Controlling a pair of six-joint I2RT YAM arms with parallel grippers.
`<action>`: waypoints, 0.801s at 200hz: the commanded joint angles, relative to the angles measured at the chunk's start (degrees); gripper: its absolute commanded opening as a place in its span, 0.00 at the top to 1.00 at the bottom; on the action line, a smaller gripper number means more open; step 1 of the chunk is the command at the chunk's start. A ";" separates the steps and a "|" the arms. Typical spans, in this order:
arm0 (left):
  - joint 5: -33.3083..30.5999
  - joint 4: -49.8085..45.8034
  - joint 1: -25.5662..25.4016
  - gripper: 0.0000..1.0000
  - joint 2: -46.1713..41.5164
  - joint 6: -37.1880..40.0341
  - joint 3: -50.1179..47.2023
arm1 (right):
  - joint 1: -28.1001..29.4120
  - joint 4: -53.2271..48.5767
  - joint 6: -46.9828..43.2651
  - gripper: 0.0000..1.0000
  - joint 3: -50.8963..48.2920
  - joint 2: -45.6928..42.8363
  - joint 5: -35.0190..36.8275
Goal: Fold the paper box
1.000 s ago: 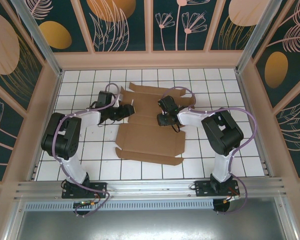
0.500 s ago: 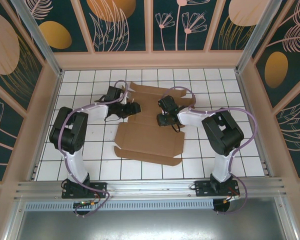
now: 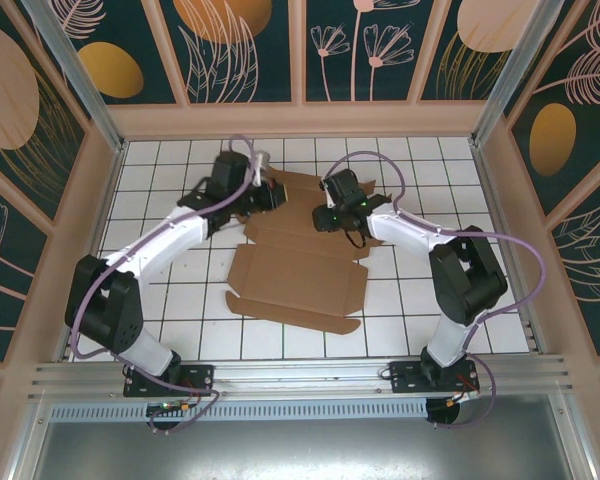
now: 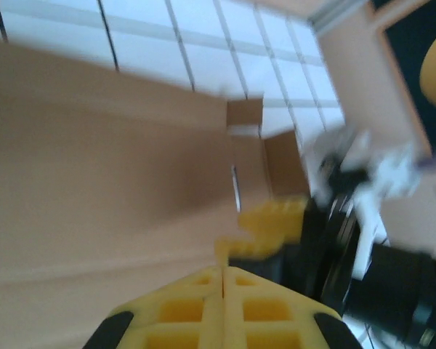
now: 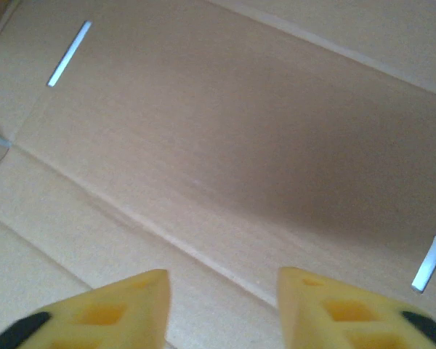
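Top external: paper box lies unfolded on the white tiled tabletop, centre of frame. Left fingers pressed shut, nothing visible between them, at the box's upper-left flap. Right fingers moderately apart, holding nothing, just above the box's upper-middle panel.

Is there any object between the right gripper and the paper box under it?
Nothing visible. In the right wrist view, the right gripper has its jaws apart directly over the bare cardboard of the paper box.
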 commanded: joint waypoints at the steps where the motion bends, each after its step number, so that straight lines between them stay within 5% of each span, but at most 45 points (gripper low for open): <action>1: -3.34 -0.34 -1.29 1.00 3.87 -1.51 -5.41 | -1.83 2.62 0.02 0.66 -0.59 1.70 -3.06; 31: -9.67 0.27 -6.15 1.00 10.45 -2.70 -7.68 | -5.79 5.47 -1.20 1.00 -0.91 5.05 -8.91; 107: -13.57 -3.42 -6.07 1.00 21.69 -2.89 -3.00 | -6.57 1.86 -1.89 0.95 1.86 15.08 -4.78; 160: -13.18 -3.54 -1.96 1.00 25.51 -3.07 -0.34 | -6.75 2.87 -0.08 0.92 -5.56 11.87 -0.75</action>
